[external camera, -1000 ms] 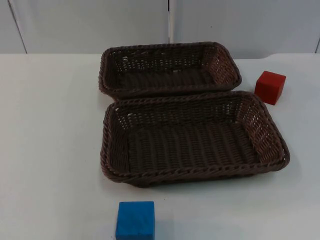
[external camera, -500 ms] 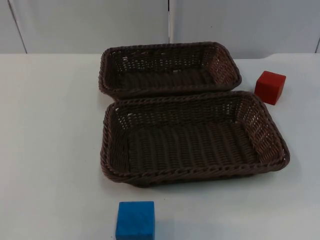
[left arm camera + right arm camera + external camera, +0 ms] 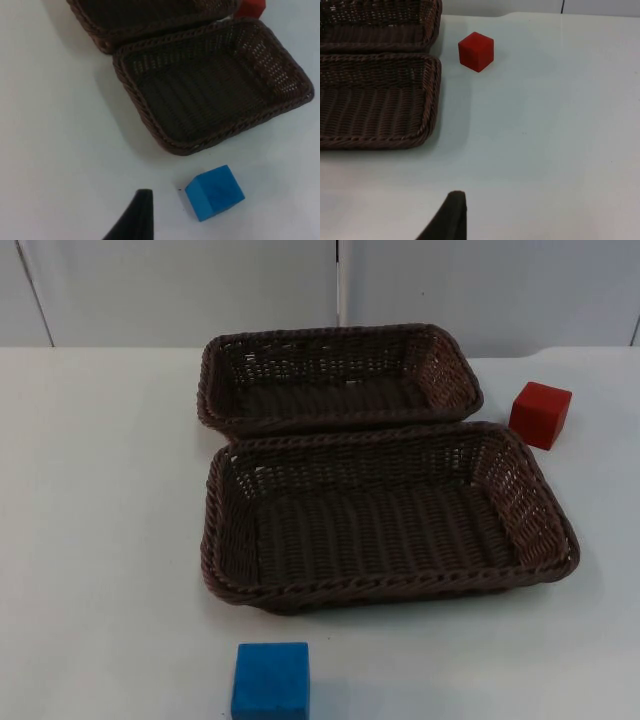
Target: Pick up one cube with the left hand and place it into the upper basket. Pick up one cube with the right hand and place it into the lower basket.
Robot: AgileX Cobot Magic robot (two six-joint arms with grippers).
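White table [image 3: 100, 540] unchanged, blue cube [image 3: 271, 680], red cube [image 3: 540, 414], baskets unmoved, both hands empty, whether open or closed unclear.

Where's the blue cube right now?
In the top view the blue cube sits on the table at the near edge, just in front of the lower basket, toward its left corner and clear of its rim.

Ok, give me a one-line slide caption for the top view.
Two empty wicker baskets, upper basket and lower basket, with red cube beside them and blue cube in front.
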